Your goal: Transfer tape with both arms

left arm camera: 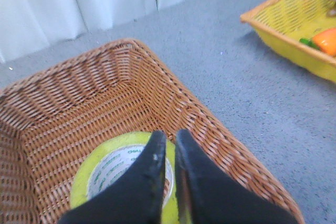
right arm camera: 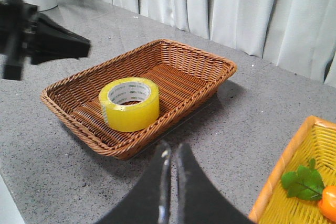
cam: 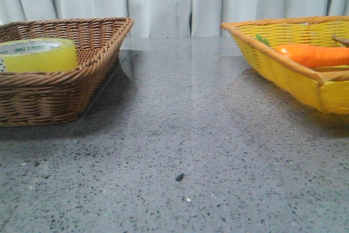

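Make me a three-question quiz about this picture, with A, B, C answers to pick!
1. Where is the tape?
A. in the brown basket
B. in the yellow basket
C. on the bare table

2. What colour is the carrot?
A. purple
B. orange
C. white

3. How are the left gripper jaws?
A. wide open
B. holding the carrot
C. shut, holding nothing

Answers:
1. A, the roll lies flat on the brown wicker floor.
2. B, it looks bright orange in the front view.
3. C, the jaws nearly touch above the roll.
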`<state>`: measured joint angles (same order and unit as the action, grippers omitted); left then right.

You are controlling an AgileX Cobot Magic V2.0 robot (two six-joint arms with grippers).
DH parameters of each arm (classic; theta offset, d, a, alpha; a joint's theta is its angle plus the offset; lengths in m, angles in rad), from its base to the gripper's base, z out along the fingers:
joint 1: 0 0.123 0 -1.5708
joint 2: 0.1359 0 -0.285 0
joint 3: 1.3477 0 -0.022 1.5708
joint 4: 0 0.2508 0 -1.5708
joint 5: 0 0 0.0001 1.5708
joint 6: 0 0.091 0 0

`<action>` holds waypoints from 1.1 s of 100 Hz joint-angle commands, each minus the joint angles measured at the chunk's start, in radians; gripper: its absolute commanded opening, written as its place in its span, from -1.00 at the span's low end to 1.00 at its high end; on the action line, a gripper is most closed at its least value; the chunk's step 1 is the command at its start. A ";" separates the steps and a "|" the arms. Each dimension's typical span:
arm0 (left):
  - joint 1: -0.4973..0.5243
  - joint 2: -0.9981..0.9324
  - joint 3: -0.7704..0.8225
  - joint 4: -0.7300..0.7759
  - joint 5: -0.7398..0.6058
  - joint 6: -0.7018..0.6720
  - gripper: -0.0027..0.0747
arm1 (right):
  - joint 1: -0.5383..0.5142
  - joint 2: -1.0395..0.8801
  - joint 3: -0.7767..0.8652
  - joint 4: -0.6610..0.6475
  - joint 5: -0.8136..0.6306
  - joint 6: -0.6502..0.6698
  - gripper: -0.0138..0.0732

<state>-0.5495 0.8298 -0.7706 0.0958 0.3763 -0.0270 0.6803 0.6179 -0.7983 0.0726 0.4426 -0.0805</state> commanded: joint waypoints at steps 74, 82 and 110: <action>0.002 -0.863 0.437 -0.119 -0.071 -0.011 -0.99 | -0.003 -0.463 0.525 -0.073 -0.495 0.000 -0.81; 0.002 -0.861 0.447 -0.119 -0.067 -0.011 -0.99 | -0.003 -0.469 0.542 -0.073 -0.490 0.000 -0.81; 0.002 -0.852 0.487 -0.119 -0.066 -0.011 -0.99 | -0.003 -0.469 0.572 -0.073 -0.470 0.000 -0.81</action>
<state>-0.5495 -0.0062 -0.2691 -0.0123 0.3842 -0.0270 0.6803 0.1403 -0.2020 0.0121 0.0453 -0.0805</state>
